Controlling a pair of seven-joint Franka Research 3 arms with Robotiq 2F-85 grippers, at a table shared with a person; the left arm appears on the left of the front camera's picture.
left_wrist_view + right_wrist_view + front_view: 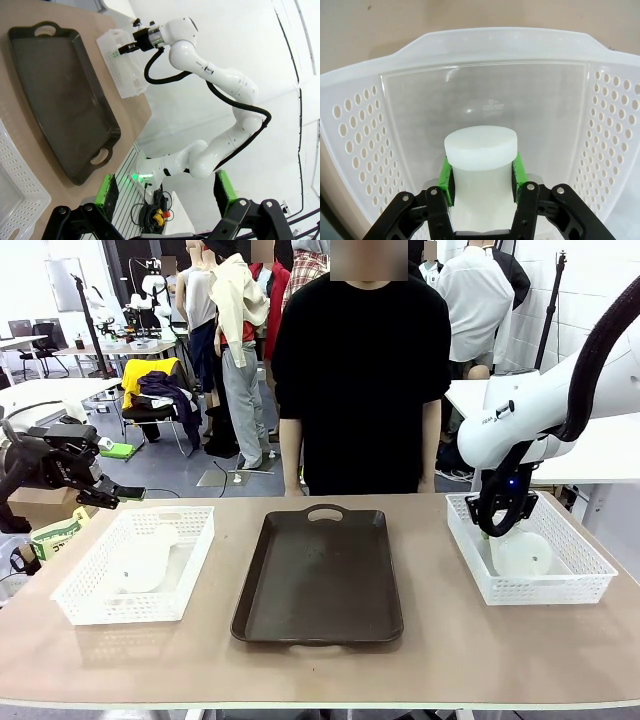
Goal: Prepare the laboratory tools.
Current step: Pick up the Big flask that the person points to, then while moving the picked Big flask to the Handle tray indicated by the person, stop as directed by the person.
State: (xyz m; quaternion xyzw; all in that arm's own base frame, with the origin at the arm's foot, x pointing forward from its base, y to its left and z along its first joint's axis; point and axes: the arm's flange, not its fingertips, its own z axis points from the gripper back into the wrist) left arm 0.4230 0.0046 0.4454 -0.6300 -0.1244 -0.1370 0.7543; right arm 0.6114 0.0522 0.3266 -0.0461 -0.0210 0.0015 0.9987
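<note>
One frosted-white flask [141,562] lies on its side in the left white basket [75,602]. My left gripper [108,494] hovers just past that basket's far left corner, above the table edge. It is open, with its green pads [107,192] far apart and nothing between them. The second flask [522,554] is in the right basket [545,592]. My right gripper [494,528] reaches down into this basket. Its green pads [447,177] press both sides of the flask's neck [480,145], so it is shut on it.
A dark brown tray [318,580] with handle cut-outs lies on the table between the baskets. A person in a black shirt [362,370] stands at the far edge behind the tray, hands out of sight. The perforated walls [362,130] of the right basket closely surround my right gripper.
</note>
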